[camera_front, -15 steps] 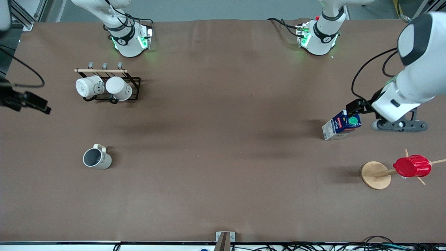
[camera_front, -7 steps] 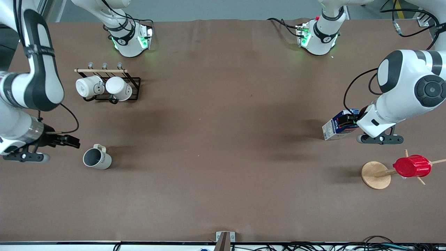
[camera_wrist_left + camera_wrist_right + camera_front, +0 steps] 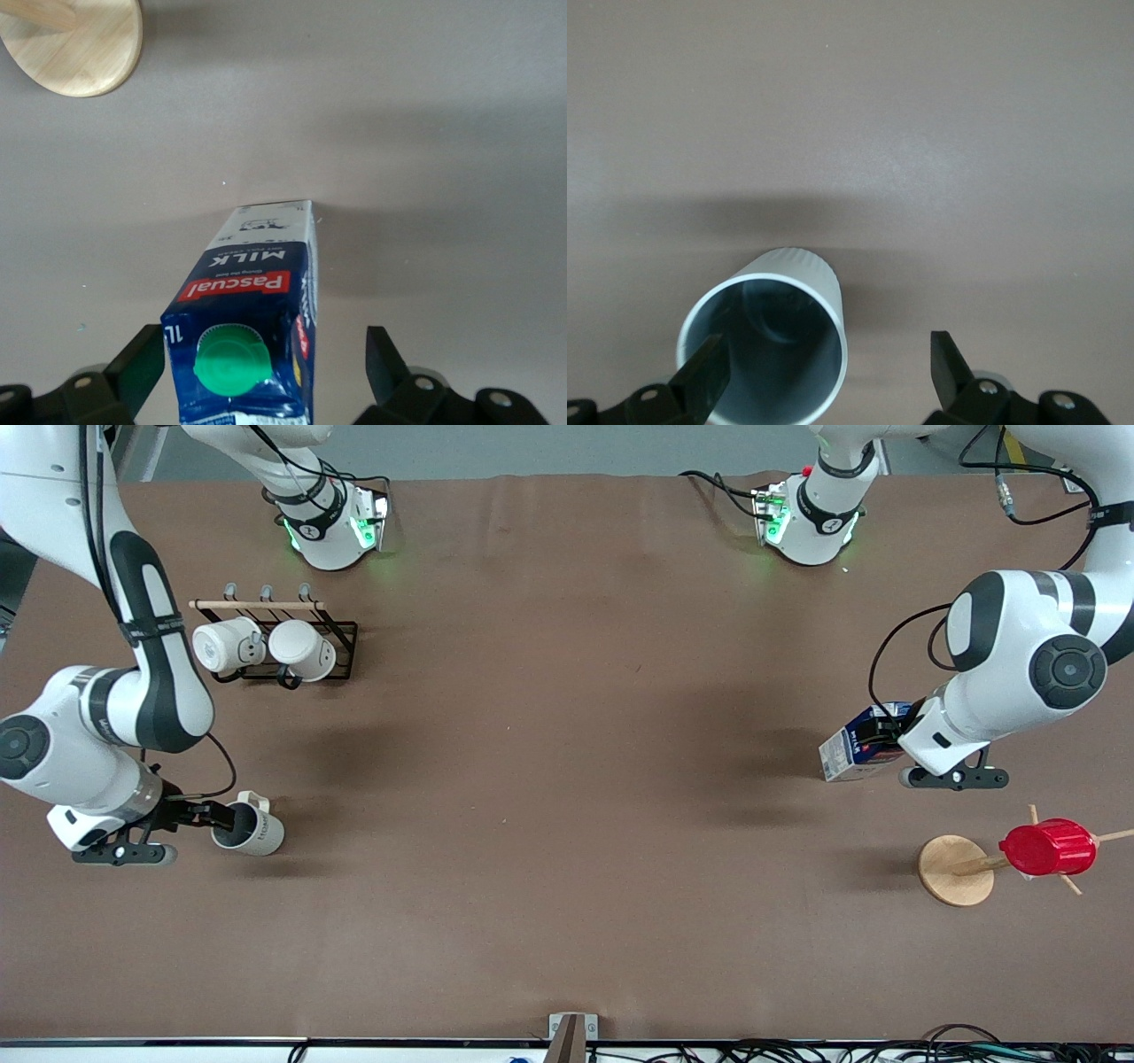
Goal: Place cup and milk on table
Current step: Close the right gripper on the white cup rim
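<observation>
From the front I see both arms have closed in over the last second: the right gripper (image 3: 211, 815) has swung in from the table edge to the cup (image 3: 249, 830), which stands at the right arm's end of the table (image 3: 567, 779), and the left gripper (image 3: 886, 735) now sits at the top of the milk (image 3: 858, 747), upright at the left arm's end. My left wrist view shows the fingers (image 3: 383, 359) spread wide either side of the carton's green cap, nothing gripped. My right wrist view shows the jaws wide too, one finger (image 3: 700, 372) seemingly inside the rim, so I judge both grasps imminent
</observation>
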`<state>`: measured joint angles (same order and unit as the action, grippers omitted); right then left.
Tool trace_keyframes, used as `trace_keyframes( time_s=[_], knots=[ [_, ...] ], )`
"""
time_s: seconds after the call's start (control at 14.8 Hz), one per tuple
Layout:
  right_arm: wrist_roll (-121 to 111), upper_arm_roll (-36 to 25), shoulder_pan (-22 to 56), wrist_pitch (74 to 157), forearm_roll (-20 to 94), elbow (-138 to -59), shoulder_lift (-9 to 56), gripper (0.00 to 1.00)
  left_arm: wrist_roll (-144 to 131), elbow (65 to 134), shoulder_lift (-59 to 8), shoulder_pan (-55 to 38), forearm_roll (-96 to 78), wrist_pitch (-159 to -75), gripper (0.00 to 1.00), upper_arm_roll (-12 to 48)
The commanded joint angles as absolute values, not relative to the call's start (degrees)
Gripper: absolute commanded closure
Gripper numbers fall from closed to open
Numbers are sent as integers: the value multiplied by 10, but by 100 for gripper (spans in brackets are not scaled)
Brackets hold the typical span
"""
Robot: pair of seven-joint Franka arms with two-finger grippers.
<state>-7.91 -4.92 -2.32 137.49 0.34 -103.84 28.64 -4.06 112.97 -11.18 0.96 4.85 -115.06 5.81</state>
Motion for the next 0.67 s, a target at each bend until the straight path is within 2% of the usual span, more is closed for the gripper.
trace_keyframes(
  time_s=[0.0, 0.07, 0.13, 0.2, 0.27, 0.47, 0.54, 0.61],
  knots=[
    [-100, -45, -33, 1427, 4, -1080, 287, 0, -36, 1149, -105, 21, 70, -1167, 0, 60],
    [-100, -45, -33, 1435, 4, -1081, 293, 1, -36, 1149, -106, 21, 70, -1167, 0, 61],
    [-100, -45, -32, 1436, 4, -1080, 296, 9, -36, 1149, -106, 22, 70, -1167, 0, 61],
    [-100, -45, -32, 1437, 4, -1080, 298, 23, -37, 1150, -106, 23, 70, -1167, 0, 60],
    [-100, -45, -32, 1437, 4, -1079, 299, 42, -37, 1153, -106, 23, 69, -1167, 0, 60],
    [-92, -45, -34, 1441, 13, -1078, 301, 90, -40, 1158, -111, 24, 69, -1169, 0, 61],
    [-91, -45, -34, 1440, 23, -1078, 301, 99, -42, 1158, -112, 23, 69, -1168, 0, 61],
    [-91, -46, -34, 1436, 30, -1077, 301, 100, -43, 1158, -113, 24, 69, -1169, 0, 61]
  ],
)
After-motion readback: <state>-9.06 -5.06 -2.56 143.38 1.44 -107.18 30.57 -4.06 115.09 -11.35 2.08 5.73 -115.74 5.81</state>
